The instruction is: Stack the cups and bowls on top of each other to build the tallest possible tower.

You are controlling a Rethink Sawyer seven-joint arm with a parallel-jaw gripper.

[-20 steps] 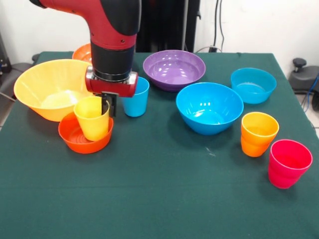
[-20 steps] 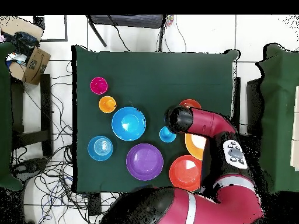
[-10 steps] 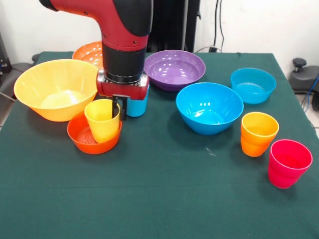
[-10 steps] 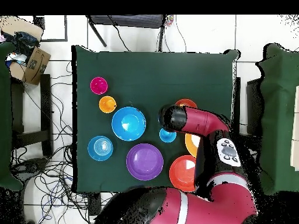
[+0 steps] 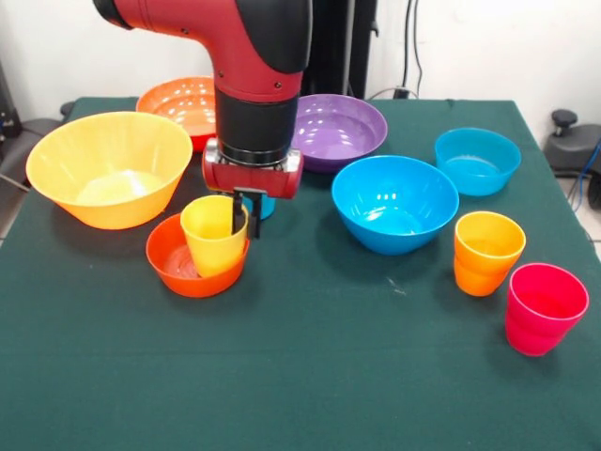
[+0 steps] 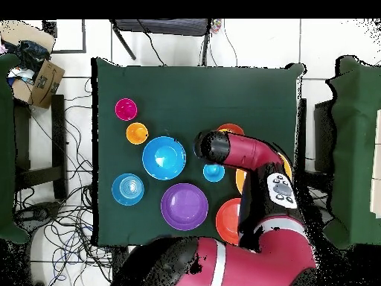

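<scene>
The arm (image 5: pixel 254 75) hides most of the blue cup (image 5: pixel 267 205) and part of the red-orange bowl (image 5: pixel 183 101) at the table's far edge; overhead, it covers the yellow cup, the light orange bowl (nearly all) and the tool.

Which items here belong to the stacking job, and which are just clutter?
Job items:
gripper on the yellow cup, which sits in the small red-orange bowl
the other cups and bowls on the table

Lying about:
cardboard box on the floor
cables beside the table
</scene>
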